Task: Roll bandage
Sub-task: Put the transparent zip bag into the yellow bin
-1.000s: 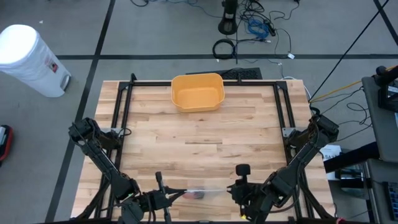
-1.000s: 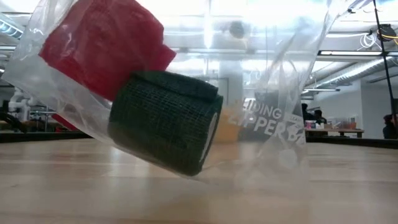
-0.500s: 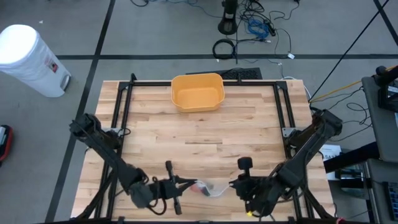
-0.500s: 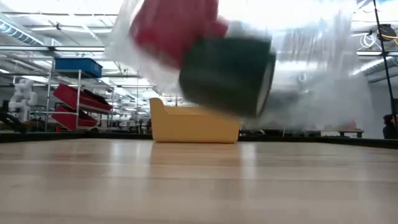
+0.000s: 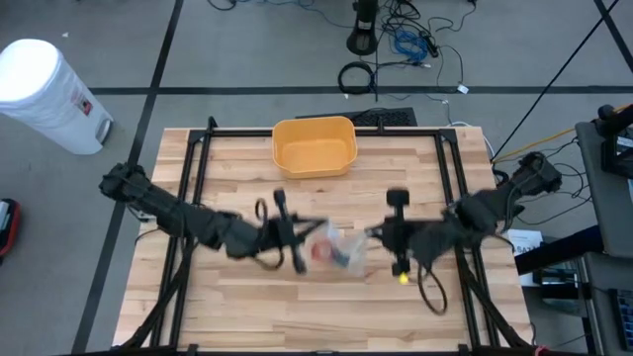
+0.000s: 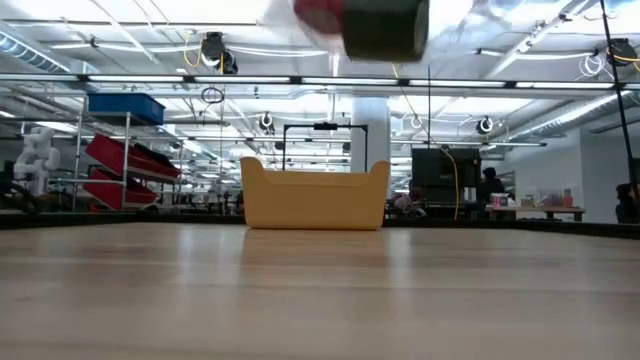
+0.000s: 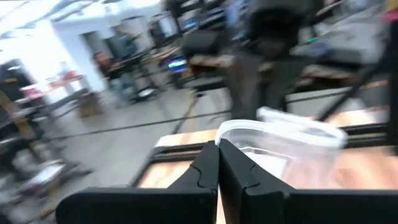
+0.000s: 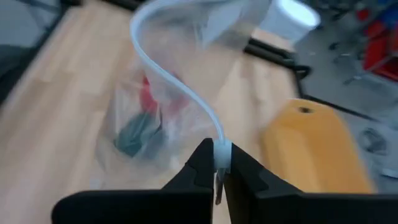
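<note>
Both grippers clench the rim of a clear bag [image 5: 336, 247], left gripper [image 5: 315, 229] and right gripper [image 5: 373, 232] at opposite ends. The bag hangs mouth-up between them, red roll [image 8: 148, 94] and dark roll [image 8: 134, 137] at its bottom.

One camera looks straight down, one level across the table [image 5: 396, 316], both sharing the yellow bin [image 5: 314, 146].

Grey tiled floor [image 5: 247, 40], white bin [image 5: 45, 94], tangled cables [image 5: 406, 40], red-and-blue shelving [image 6: 125, 140].
</note>
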